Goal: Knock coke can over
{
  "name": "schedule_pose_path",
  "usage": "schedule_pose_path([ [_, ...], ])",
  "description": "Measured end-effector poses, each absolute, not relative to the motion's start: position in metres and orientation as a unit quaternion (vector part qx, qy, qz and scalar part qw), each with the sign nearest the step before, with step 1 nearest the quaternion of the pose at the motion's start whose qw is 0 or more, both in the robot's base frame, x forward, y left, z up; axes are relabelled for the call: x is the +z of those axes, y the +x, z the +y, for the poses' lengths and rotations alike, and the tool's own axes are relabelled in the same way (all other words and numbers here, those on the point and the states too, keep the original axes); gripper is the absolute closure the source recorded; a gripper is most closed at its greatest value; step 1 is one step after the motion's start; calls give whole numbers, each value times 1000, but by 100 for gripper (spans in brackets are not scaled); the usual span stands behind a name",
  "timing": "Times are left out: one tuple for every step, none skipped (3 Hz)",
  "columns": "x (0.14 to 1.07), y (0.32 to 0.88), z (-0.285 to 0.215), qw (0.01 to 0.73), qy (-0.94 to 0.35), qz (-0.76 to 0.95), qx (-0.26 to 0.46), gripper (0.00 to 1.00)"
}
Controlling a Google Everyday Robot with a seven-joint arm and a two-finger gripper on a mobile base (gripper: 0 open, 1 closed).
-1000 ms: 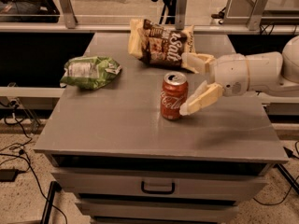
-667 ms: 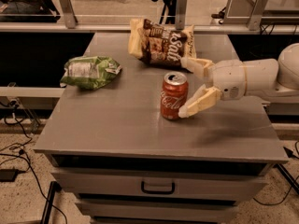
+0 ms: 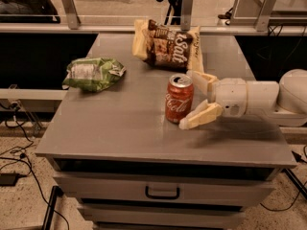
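Note:
The coke can [image 3: 179,99] stands upright near the middle of the grey tabletop [image 3: 120,123], red with white script and a silver top. My gripper [image 3: 193,99] reaches in from the right at can height, open. Its near finger [image 3: 199,116] lies at the can's lower right side and its far finger [image 3: 201,79] sits behind the can's upper right. The can's right side lies between the two fingers. I cannot tell whether either finger touches it.
A cream-and-brown "Salt" snack bag [image 3: 168,47] lies behind the can at the back of the table. A green chip bag [image 3: 91,73] lies at the left. The table's front edge has a drawer with a handle [image 3: 162,193] below it.
My gripper has moved down a little, its fingers now reaching around the can's right side. The can still stands upright in the same spot.

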State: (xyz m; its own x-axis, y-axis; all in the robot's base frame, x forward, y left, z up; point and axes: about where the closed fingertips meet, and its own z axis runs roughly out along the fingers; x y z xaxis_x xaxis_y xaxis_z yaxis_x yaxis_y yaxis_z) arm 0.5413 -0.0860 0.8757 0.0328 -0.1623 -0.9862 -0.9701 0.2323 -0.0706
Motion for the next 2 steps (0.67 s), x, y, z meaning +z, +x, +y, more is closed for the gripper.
schedule_pose_path([
  [870,542,-85,543,-471,572,395,0],
  [870,541,-82,542,-472,571,397,17],
])
